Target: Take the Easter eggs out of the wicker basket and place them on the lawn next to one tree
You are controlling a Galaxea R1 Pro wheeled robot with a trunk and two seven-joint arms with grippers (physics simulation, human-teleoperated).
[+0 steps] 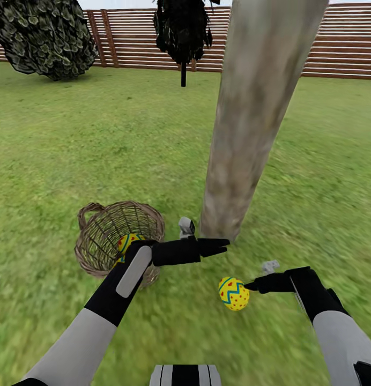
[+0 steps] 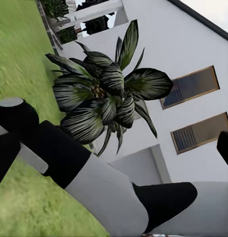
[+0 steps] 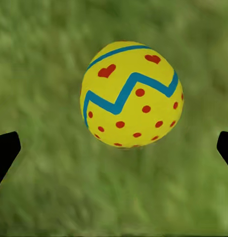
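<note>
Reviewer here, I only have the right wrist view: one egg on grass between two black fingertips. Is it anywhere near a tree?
Observer: Yes. In the head view the egg lies on the lawn near the foot of the thick pale trunk.
Reviewer: Any eggs left in the basket?
Observer: At least one egg shows through the wicker basket.
Reviewer: And the left arm?
Observer: The left gripper reaches toward the trunk's base, holding nothing.

A slatted brown fence (image 1: pixel 153 37) is seen at the far edge; a dark bush (image 1: pixel 43 35) and thin black-leaved tree (image 1: pixel 183 32) stand before it; a white house (image 2: pixel 193 59) with windows (image 2: pixel 190 86) is shown.
</note>
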